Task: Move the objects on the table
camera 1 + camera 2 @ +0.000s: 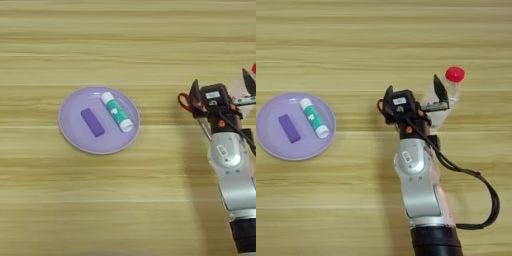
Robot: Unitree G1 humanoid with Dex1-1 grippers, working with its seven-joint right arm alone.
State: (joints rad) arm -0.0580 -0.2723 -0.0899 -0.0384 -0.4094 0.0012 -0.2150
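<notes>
Block (289,128) and glue stick (314,117) already lie side by side on the plate (271,145) at the left. Scissors (185,102) and bottle (446,97) remain on the table (356,200), so I judge the job about half done. Claw (413,95) hangs spread between them, scissors mostly hidden beneath it, bottle just right.

No legible text, brand, number or sign is found. The white-and-green glue stick (314,118) carries green label marking, unreadable. A small white sticker on the black gripper housing (401,101) is likewise unreadable.
</notes>
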